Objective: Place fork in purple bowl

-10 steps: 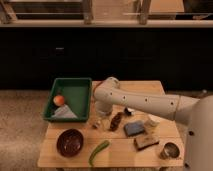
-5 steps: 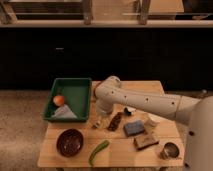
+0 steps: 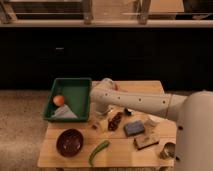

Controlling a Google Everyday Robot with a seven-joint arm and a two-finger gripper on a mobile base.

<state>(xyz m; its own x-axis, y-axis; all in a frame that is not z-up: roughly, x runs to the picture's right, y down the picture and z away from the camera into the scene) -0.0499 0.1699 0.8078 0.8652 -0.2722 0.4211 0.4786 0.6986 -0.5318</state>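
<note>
At the table's (image 3: 145, 87) near left sits the purple bowl (image 3: 70, 141). Just right and farther back, the gripper (image 3: 98, 121) hangs low beside the green tray (image 3: 75, 90). It is open, and I cannot make out the fork.

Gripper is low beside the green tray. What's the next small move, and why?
Probably a short move to line up and lower the open gripper. The gripper sits low at the table beside the green tray, among small pale items; I cannot make out the fork there. The purple bowl lies apart, nearer the camera, with nothing pale in it. Lifting now would bring nothing along, as the gripper is still open.
</note>
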